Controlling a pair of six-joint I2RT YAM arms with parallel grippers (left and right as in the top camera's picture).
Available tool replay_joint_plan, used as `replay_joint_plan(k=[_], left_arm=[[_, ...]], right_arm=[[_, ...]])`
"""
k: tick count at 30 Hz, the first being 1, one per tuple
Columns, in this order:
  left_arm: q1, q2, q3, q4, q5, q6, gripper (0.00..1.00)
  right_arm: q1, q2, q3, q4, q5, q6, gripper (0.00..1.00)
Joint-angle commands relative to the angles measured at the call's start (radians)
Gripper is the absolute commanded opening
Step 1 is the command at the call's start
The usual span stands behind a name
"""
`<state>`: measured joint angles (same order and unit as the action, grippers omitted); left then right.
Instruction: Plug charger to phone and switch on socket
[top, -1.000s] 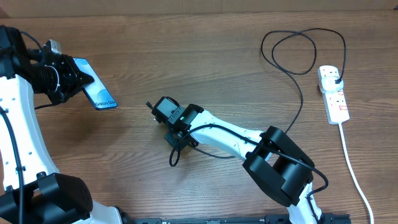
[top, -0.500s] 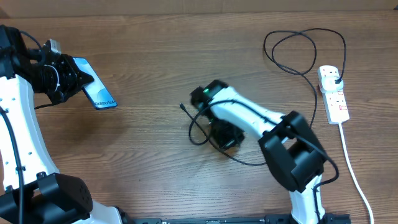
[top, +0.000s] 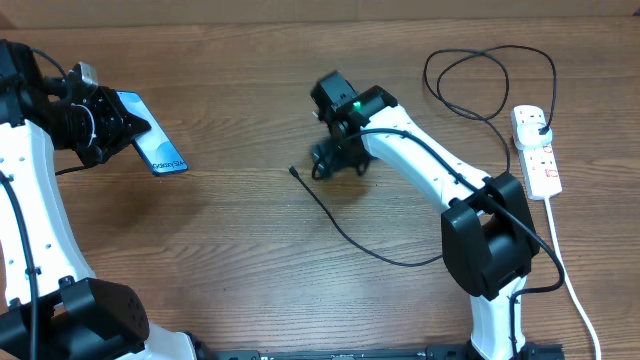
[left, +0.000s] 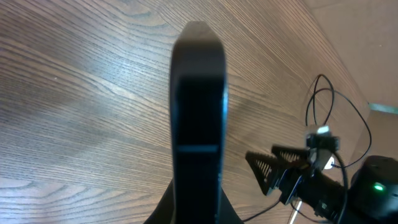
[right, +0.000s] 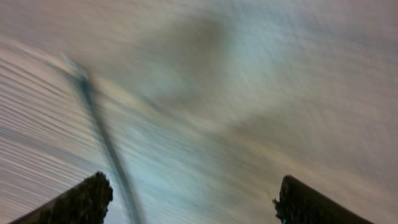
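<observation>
Released within the last 1 s: long thin black charger cable (top: 345, 235), now flat on the brown wooden table (top: 250, 290). Spread wide and empty above it, mid-table: right pincer (top: 338, 162). Means re-gripping before any plugging. Lying just left of that pincer: small black connector tip (top: 293, 171), pointing far-left, long axis far-left to near-right. Clamped in the left pincer (top: 118, 128), far left: slim lit-screen smartphone (top: 158, 150), tilted, free end pointing near-right.
</observation>
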<state>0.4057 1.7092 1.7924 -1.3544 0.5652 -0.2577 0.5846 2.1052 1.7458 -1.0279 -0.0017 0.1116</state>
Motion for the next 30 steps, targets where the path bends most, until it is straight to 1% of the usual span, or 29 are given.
replay_joint_plan(k=[1, 4, 8, 12, 15, 19, 22, 24, 26, 27, 28, 30], left_arm=[[-0.008, -0.024, 0.017, 0.003, 0.031, 0.018, 0.04], [-0.014, -0.024, 0.017, 0.001, 0.031, 0.019, 0.04], [-0.024, -0.024, 0.017, 0.002, 0.032, 0.018, 0.04], [-0.037, -0.024, 0.017, 0.001, 0.032, 0.018, 0.04], [-0.052, -0.024, 0.017, 0.001, 0.032, 0.018, 0.04], [-0.072, -0.024, 0.017, 0.002, 0.031, 0.019, 0.04], [-0.079, -0.024, 0.017, 0.009, 0.031, 0.019, 0.04], [-0.079, -0.024, 0.017, 0.013, 0.031, 0.019, 0.04], [-0.079, -0.024, 0.017, 0.016, 0.031, 0.019, 0.04], [-0.079, -0.024, 0.017, 0.017, 0.031, 0.019, 0.04], [-0.079, -0.024, 0.017, 0.016, 0.031, 0.019, 0.04], [-0.079, -0.024, 0.017, 0.016, 0.031, 0.019, 0.04]], right_arm=[[0.047, -0.001, 0.004, 0.093, -0.112, 0.003, 0.87], [0.084, 0.010, -0.020, 0.169, -0.095, -0.007, 0.88], [0.130, 0.047, -0.028, 0.201, -0.034, -0.008, 0.86], [0.159, 0.087, -0.028, 0.211, -0.022, -0.009, 0.80], [0.171, 0.123, -0.028, 0.223, -0.014, -0.016, 0.73], [0.179, 0.173, -0.028, 0.244, 0.033, -0.016, 0.68], [0.179, 0.191, -0.028, 0.253, 0.053, -0.016, 0.66], [0.179, 0.193, -0.028, 0.261, 0.053, -0.017, 0.57], [0.179, 0.194, -0.028, 0.265, 0.051, -0.036, 0.42], [0.179, 0.194, -0.028, 0.264, 0.053, -0.038, 0.36], [0.179, 0.194, -0.028, 0.261, 0.052, -0.038, 0.33], [0.179, 0.194, -0.028, 0.256, 0.052, -0.038, 0.33]])
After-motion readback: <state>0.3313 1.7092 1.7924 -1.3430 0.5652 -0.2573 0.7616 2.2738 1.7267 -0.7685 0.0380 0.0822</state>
